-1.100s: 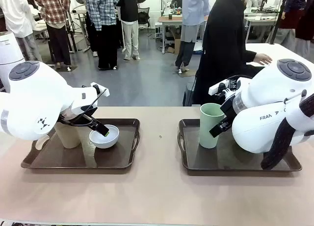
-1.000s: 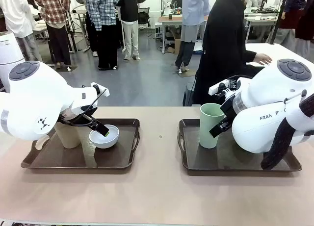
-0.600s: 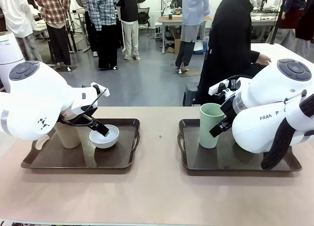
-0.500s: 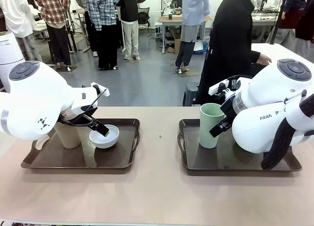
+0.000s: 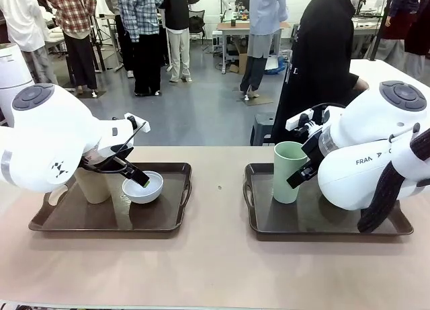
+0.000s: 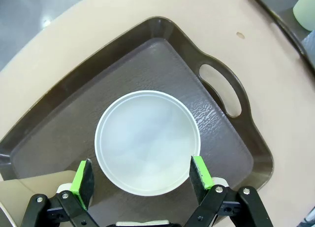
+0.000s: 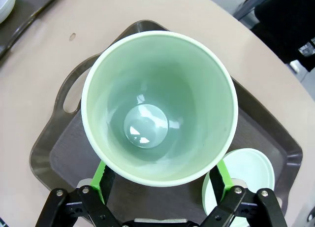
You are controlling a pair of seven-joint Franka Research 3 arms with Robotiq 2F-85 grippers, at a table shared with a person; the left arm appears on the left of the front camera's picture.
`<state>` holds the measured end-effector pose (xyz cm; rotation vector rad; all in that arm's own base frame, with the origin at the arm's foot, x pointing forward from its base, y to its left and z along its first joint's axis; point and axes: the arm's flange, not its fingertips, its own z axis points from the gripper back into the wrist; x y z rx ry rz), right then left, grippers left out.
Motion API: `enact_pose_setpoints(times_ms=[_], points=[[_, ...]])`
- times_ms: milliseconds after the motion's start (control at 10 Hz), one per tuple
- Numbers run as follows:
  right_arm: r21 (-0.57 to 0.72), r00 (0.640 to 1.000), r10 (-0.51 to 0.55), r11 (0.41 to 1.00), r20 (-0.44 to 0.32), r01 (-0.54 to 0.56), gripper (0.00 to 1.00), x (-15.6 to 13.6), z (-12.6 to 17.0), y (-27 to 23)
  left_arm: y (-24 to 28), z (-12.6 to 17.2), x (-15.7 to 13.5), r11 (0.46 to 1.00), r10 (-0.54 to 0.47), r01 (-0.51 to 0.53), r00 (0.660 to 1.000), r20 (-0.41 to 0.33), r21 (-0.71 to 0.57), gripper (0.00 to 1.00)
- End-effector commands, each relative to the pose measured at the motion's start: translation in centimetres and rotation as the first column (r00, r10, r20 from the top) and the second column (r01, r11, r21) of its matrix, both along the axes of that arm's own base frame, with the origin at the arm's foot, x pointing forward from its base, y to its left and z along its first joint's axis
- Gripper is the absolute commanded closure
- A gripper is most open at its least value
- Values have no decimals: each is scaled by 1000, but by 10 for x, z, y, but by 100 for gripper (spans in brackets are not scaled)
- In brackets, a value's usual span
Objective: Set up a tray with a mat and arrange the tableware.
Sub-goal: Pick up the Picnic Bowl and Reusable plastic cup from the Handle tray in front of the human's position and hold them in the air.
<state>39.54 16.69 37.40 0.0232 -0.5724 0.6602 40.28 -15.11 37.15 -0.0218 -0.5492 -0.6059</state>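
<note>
Green pads [image 6: 82,177] of the left gripper [image 6: 141,175] are standing wide apart, straddling the white bowl [image 6: 147,138], one pad each side of its rim, nothing clamped. White bowl is sitting upright on the left tray [image 6: 162,59]. Tan cup [image 5: 91,185] is standing just beside the white bowl on that tray, partly hidden behind the left arm. Right tray [image 5: 302,219] is lying well apart from the white bowl, across bare table [image 5: 215,269]. Right gripper [image 7: 161,180] is spreading wide too, fingers flanking the pale green cup [image 7: 157,109]; can't tell if they are touching its wall. That cup is standing upright on the right tray, with the pale green bowl [image 7: 246,170] sitting just beside it.
</note>
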Motion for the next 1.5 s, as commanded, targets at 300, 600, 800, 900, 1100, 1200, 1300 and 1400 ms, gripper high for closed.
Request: enact_pose_setpoints(times_ms=[300,600,800,900,1100,1200,1300,1400], points=[[0,1000,0,1000,0,0,0,0,0,0,0,0,0,1000,1,-1,1000,0,0,0],[-104,998,-43,993,46,48,0,-31,34,2,1,34,-19,994,-17,13,999,38,112,0],[-208,988,-128,967,91,145,0,-116,118,-13,37,117,-71,981,-80,56,989,121,188,0],[-237,974,-206,946,94,223,0,-161,149,-25,48,151,-101,980,-56,38,995,84,197,0],[-196,966,-210,964,-152,179,0,-205,139,-36,60,168,-146,988,-91,109,982,-165,105,0],[-221,979,-180,955,92,196,0,-102,155,-13,38,153,-76,984,-58,46,996,67,170,0],[-221,979,-180,955,92,196,0,-102,155,-13,38,153,-76,984,-58,46,996,67,170,0],[-228,981,-194,954,19,193,0,-156,175,-17,51,177,-122,987,-83,85,996,-17,137,0]])
